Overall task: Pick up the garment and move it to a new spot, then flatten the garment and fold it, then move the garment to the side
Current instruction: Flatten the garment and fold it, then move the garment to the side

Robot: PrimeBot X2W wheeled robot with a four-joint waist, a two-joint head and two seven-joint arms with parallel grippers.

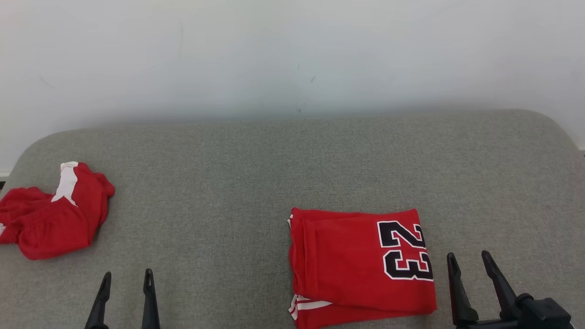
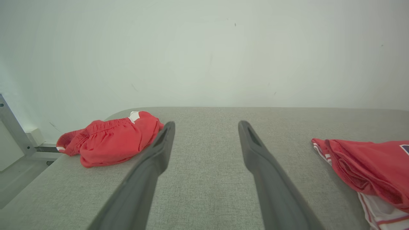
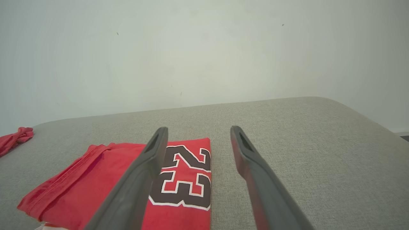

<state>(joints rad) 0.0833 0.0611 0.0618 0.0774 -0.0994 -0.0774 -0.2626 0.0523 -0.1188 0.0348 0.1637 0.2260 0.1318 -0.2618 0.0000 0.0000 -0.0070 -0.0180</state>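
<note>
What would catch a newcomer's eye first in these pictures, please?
The folded red jersey with a black 23 lies front right on the grey table, beside the open right gripper. A crumpled red garment sits at the table's left edge.

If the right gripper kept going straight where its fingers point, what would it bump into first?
Probably nothing soon. The right gripper points past the folded red garment, which lies just to its left, over bare grey cushion toward the white wall. Depth is hard to judge.
</note>
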